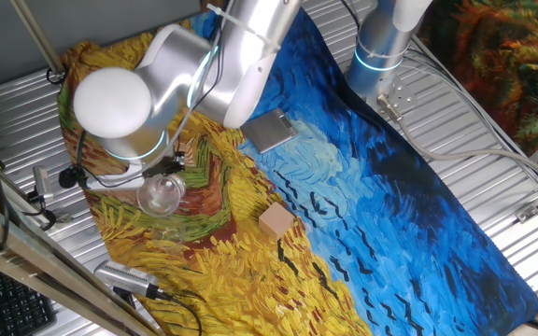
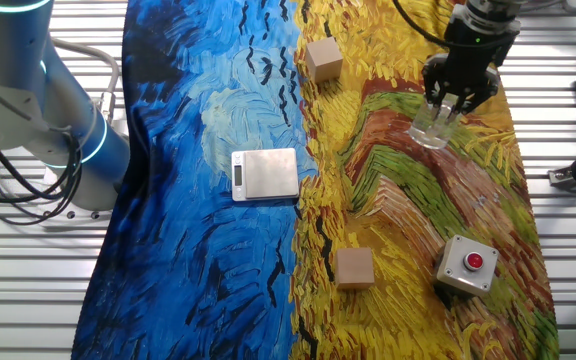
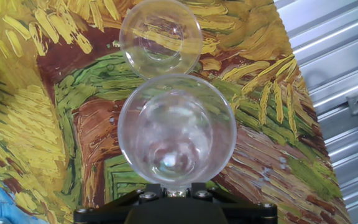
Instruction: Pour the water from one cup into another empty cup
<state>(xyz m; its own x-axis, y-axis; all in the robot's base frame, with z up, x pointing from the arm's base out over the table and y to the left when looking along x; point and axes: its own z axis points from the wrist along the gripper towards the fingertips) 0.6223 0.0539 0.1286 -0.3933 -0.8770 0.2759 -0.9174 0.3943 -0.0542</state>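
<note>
Closed on the near glass cup [image 3: 176,130], the gripper [image 2: 452,105] keeps it upright, the empty glass cup [image 3: 160,36] lower down at twelve o'clock, ready for pouring.

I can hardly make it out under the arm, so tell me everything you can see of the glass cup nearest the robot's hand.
The near cup is clear, colourless glass with a round rim, so the painted cloth shows through it. It stands upright at the gripper, whose fingers pinch its wall at one side. Its rim sits higher than the second clear cup. Whether it holds water cannot be told.
</note>
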